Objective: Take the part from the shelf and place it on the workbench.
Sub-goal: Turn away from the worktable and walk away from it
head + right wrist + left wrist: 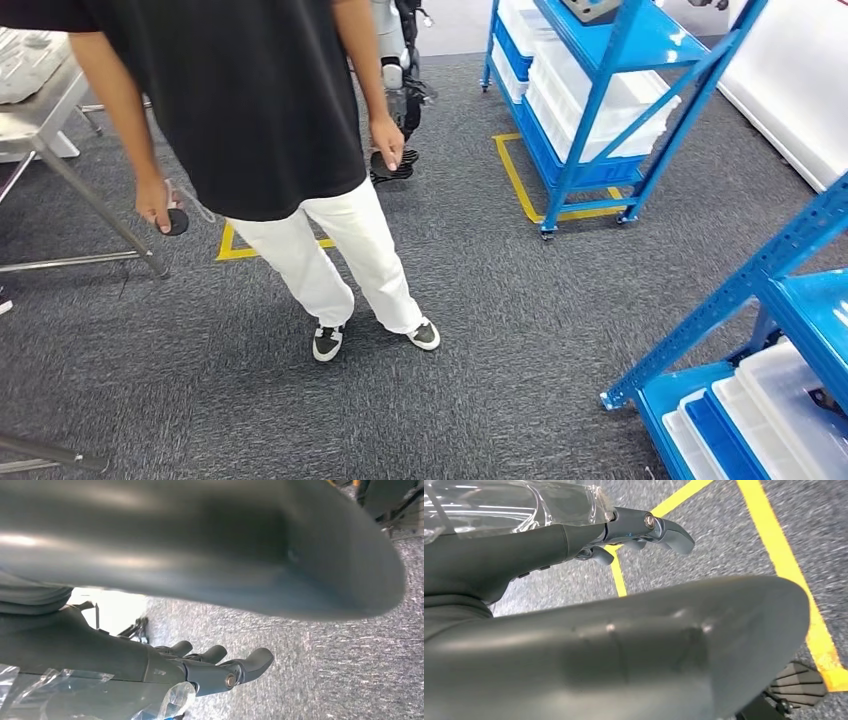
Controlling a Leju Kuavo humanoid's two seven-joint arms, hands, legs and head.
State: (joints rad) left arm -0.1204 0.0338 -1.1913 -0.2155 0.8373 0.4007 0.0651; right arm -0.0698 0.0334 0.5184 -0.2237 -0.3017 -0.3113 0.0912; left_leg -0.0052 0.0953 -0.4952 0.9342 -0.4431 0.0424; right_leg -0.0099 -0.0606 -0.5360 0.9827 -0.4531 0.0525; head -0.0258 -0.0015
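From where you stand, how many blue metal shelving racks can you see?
2. One blue metal shelving rack stands ahead on the right, holding white bins, by yellow floor tape. The other is close at the right edge, cut off by the frame. More may stand outside view.

From the head camera you look forward and down across grey carpet (480, 400), a person (250, 110) close ahead, blue shelves (600, 110) beyond on the right. Each wrist camera sits tight behind its own hand, the left hand (624, 645) and the right hand (200, 545), facing the floor. All three views share that carpet; the left wrist and head views share yellow floor tape (784, 565).
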